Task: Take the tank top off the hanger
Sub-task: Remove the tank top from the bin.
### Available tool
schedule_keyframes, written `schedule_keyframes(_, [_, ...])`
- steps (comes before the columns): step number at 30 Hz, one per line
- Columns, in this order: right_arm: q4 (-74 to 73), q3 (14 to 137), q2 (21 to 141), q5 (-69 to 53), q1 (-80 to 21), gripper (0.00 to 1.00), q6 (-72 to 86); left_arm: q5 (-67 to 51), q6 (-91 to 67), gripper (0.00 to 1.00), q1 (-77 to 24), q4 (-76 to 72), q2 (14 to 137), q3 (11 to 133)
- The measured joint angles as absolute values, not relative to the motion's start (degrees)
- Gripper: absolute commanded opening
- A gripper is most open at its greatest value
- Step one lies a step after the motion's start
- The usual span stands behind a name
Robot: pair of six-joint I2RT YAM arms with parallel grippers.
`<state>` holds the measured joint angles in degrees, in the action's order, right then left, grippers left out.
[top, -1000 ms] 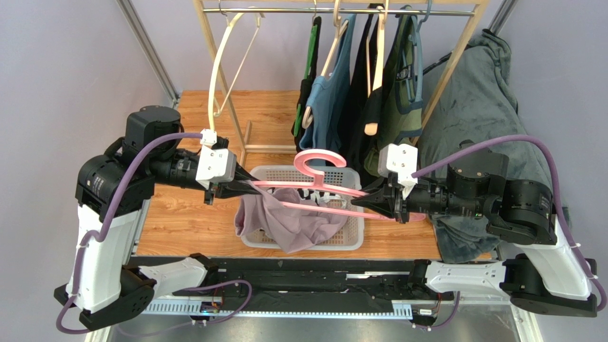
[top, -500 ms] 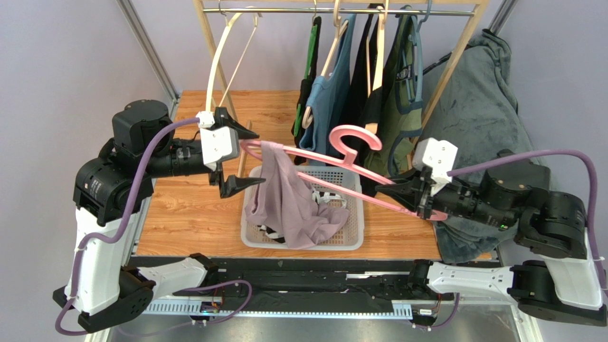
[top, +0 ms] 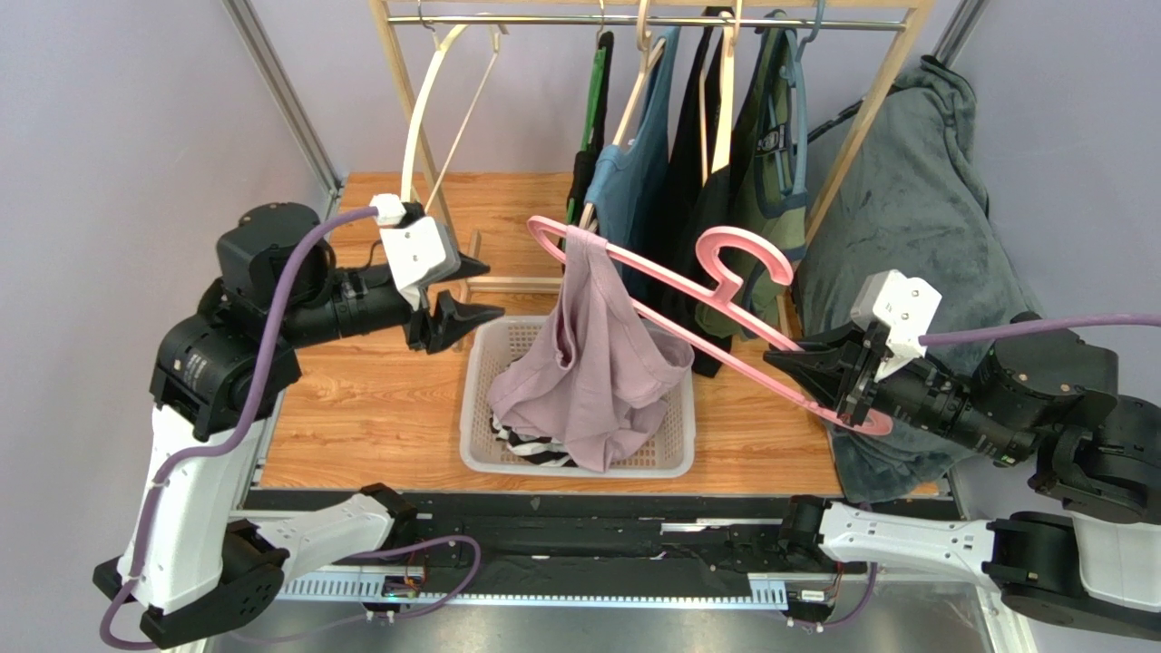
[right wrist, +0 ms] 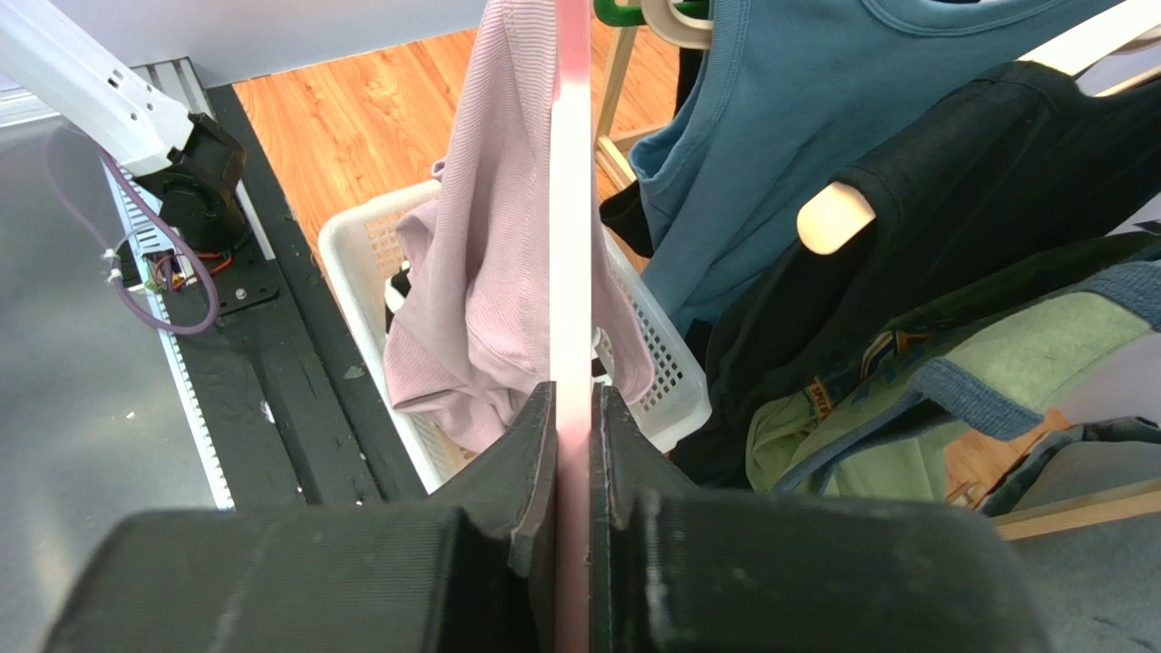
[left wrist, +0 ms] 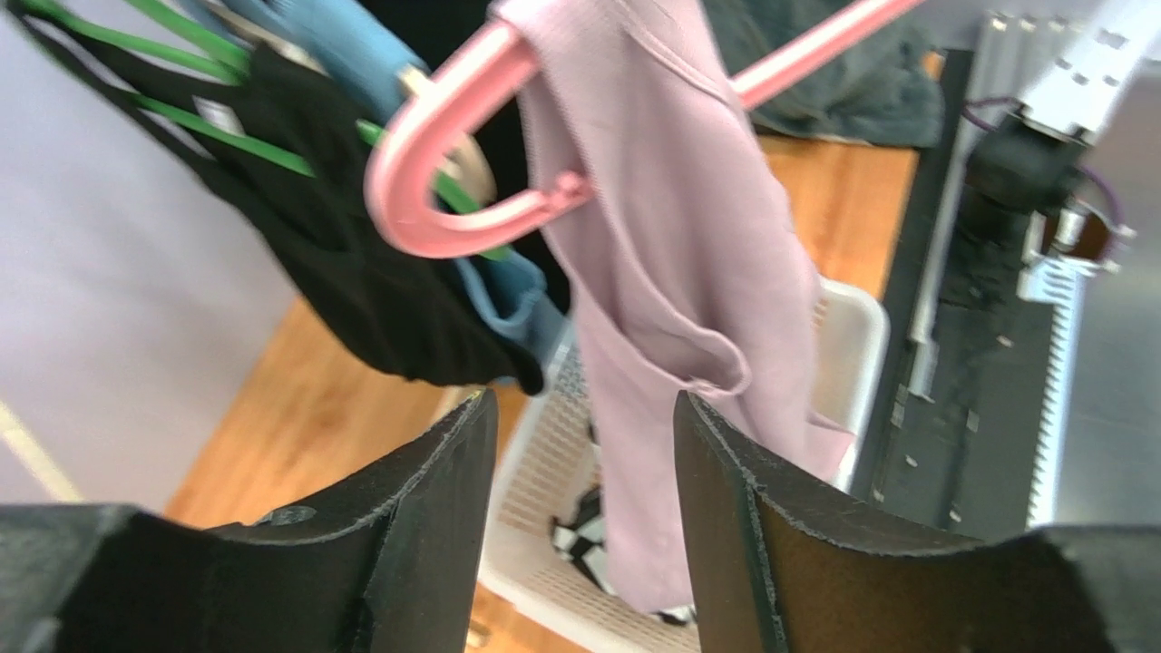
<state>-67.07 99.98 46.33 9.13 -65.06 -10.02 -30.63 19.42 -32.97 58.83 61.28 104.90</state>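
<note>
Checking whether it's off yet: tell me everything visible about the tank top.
The tank top is mauve, a soft, finely ribbed-looking knit. Its upper end loops over the raised tip of the pink hanger; the body hangs limp and creased below, its lower end draping into the white basket.

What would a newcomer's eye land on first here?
The pink hanger, tilted in mid-air and clamped in the right hand, with the mauve tank top dangling from its far end over the white basket. Next is the left hand, open and empty just left of the basket.
</note>
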Motion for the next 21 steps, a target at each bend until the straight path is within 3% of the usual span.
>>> schedule_keyframes(2, [-66.9,99.7,46.5,9.1,-65.1,0.00,-9.9,-32.0,18.8,0.73,-33.5,58.3,60.9,101.6])
schedule_keyframes(15, [-64.6,99.3,48.0,7.0,-65.1,0.00,-8.6,-35.7,15.0,0.86,-36.0,56.9,64.1,91.2])
schedule_keyframes(18, [-63.3,98.7,48.2,5.8,-65.1,0.00,-8.0,-35.9,14.1,0.86,-36.0,56.2,64.1,90.1])
schedule_keyframes(21, [-62.0,97.8,48.3,4.8,-65.1,0.00,-7.3,-36.4,13.3,0.73,-36.0,55.5,64.4,90.2])
